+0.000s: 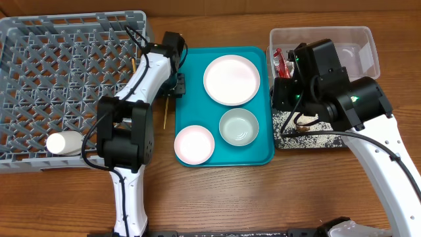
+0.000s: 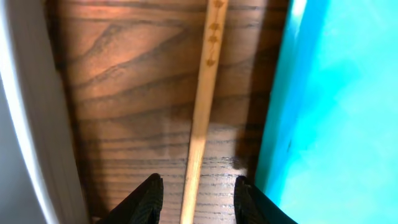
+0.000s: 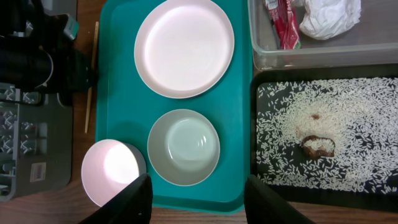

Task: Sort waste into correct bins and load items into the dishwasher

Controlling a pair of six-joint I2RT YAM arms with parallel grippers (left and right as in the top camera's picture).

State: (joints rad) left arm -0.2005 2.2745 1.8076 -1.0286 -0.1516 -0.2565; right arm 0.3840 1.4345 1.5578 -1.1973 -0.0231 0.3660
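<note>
1. You cannot read the print on the red wrapper [image 3: 283, 25] at this size. The chopstick [image 2: 202, 112] has a short row of small brown diamond marks near its far end. A pale label [image 3: 38, 171] on the grey rack [image 1: 39, 72] is too blurred to read.
2. Your left tool [image 2: 198, 183] has its fingers apart, one on each side of the chopstick and not touching it. The stick lies flat on the desk [image 2: 137, 93], in the narrow strip between the rack wall and the edge of the teal tray [image 2: 336, 112]. There is only a little bare wood on each side of it.
3. Your right tool [image 3: 198, 186] is spread wide with nothing in it. It hangs over the near edge of the teal tray, close to the black tray [image 3: 256, 112].
4. The teal tray carries three pieces: one white-pink plate [image 3: 184, 46], one pinkish dish [image 3: 112, 171] and one pale green bowl [image 3: 183, 147]. The dish and bowl sit just beside each other, and the plate stands apart from both.
5. One white cup [image 1: 64, 142] lies on its side near the middle of the rack's near side. Apart from a thin tan stick beside your left arm, the rest of the grid floor in view is open.
6. The clear tub [image 1: 368, 46] holds the one wrapper and one crumpled tissue [image 3: 329, 15]. The black tray holds scattered rice grains [image 3: 348, 106], too many to count, and one brown food lump [image 3: 318, 146].
7. You have one chopstick in plain view on the desk.
</note>
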